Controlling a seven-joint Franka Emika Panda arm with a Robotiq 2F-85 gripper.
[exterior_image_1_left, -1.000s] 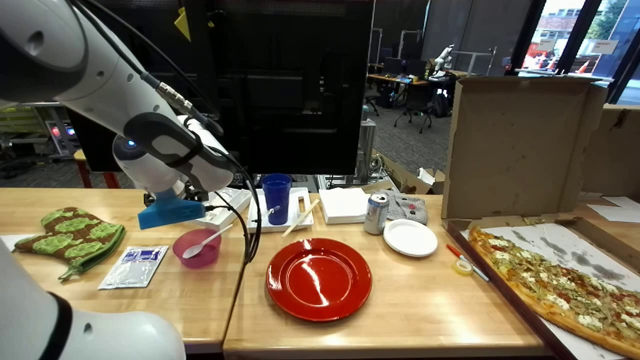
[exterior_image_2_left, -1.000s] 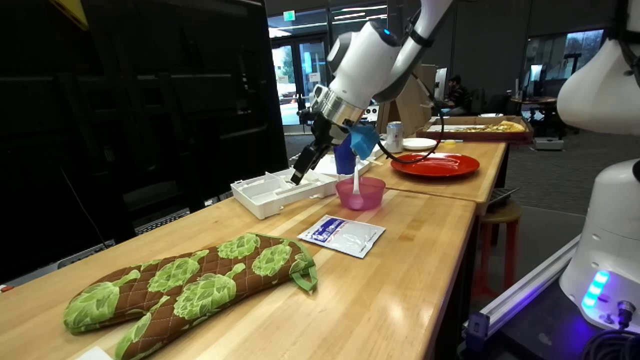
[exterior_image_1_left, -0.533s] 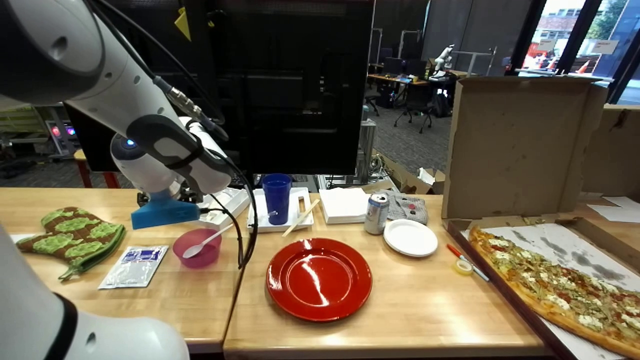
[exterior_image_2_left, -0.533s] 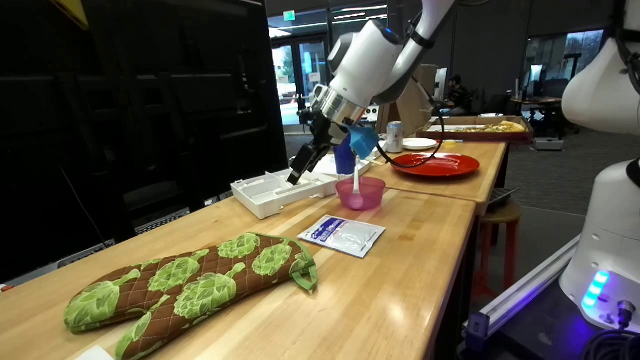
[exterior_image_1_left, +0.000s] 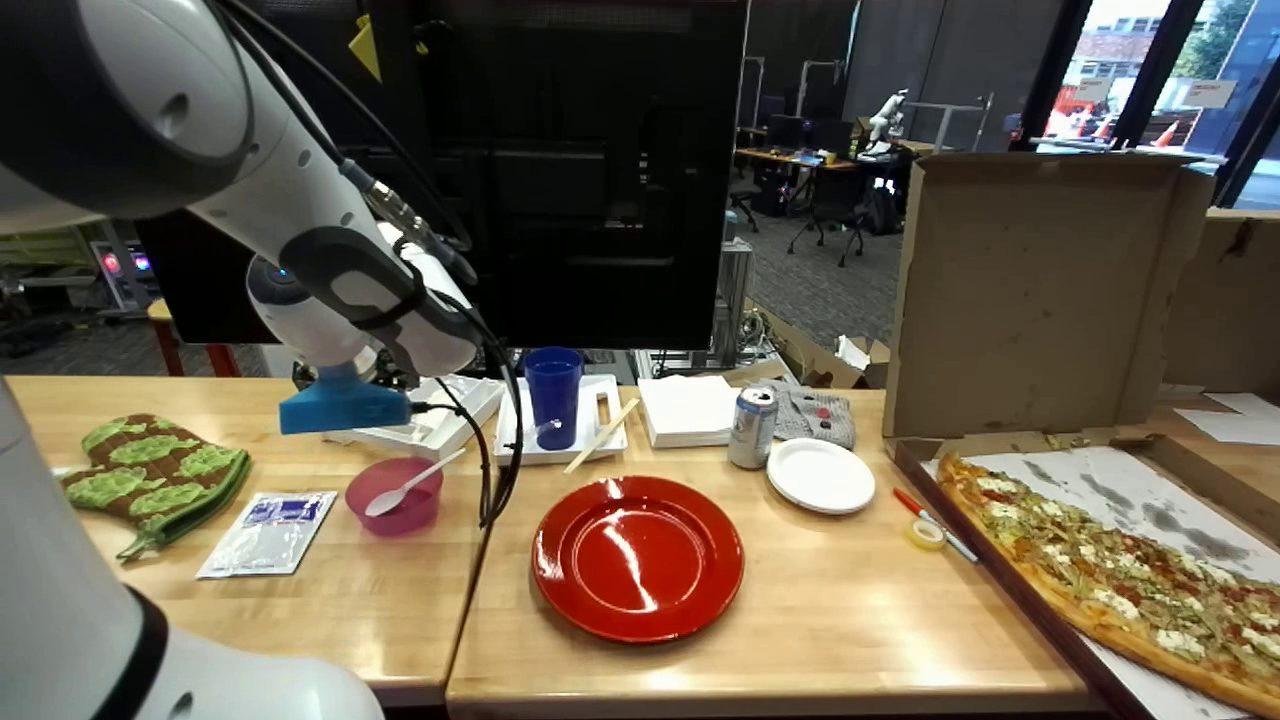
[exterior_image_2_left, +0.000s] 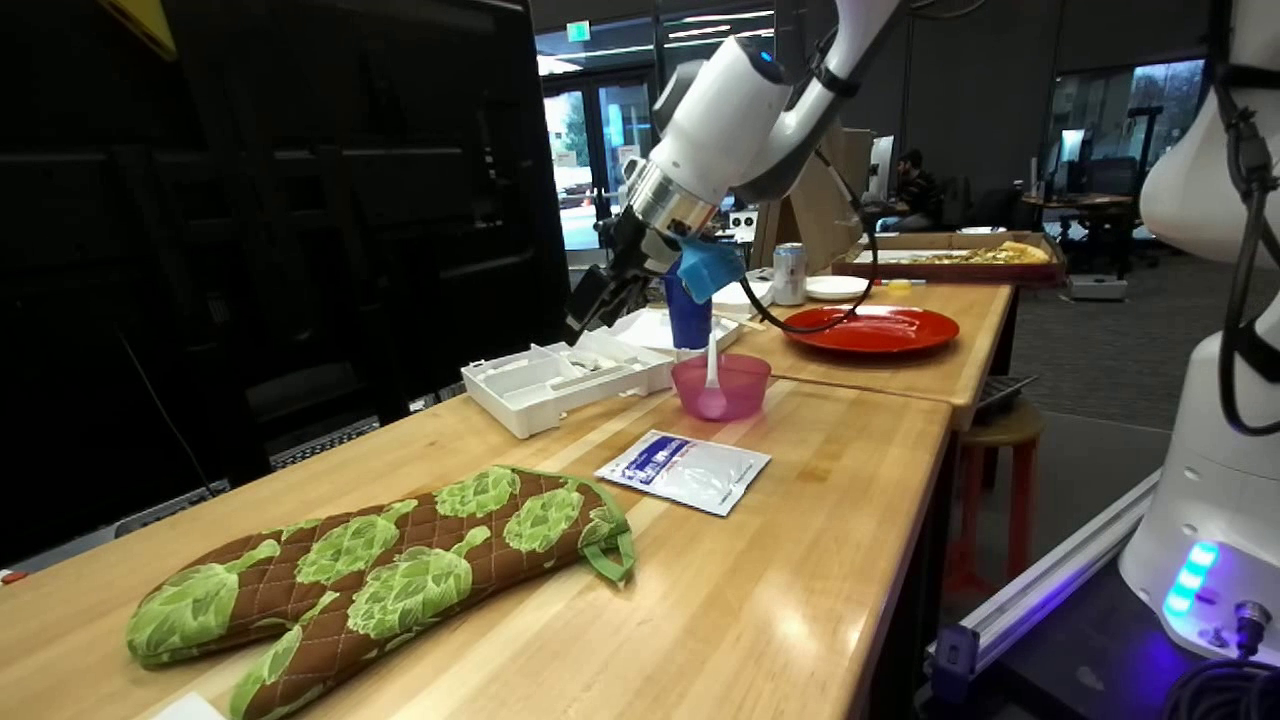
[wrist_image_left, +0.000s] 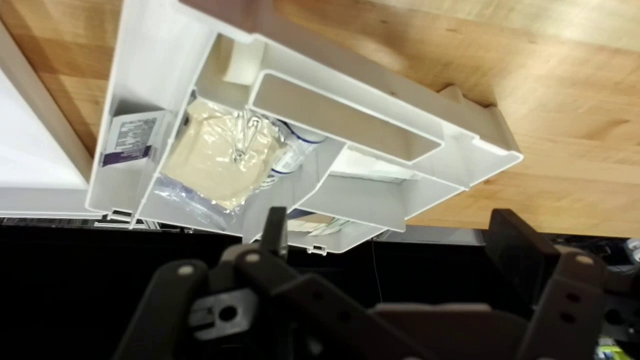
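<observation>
Gripper hovered near white compartment tray.
Jaws stood wide apart, gripping nothing; beige bagged item lay inside tray.

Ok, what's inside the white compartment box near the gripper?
The box holds a plastic-wrapped tan bundle, a printed packet, a whitish roll, white material and a white-and-blue item at the bundle's edge. Whatever lies beneath the bundle is covered.
</observation>
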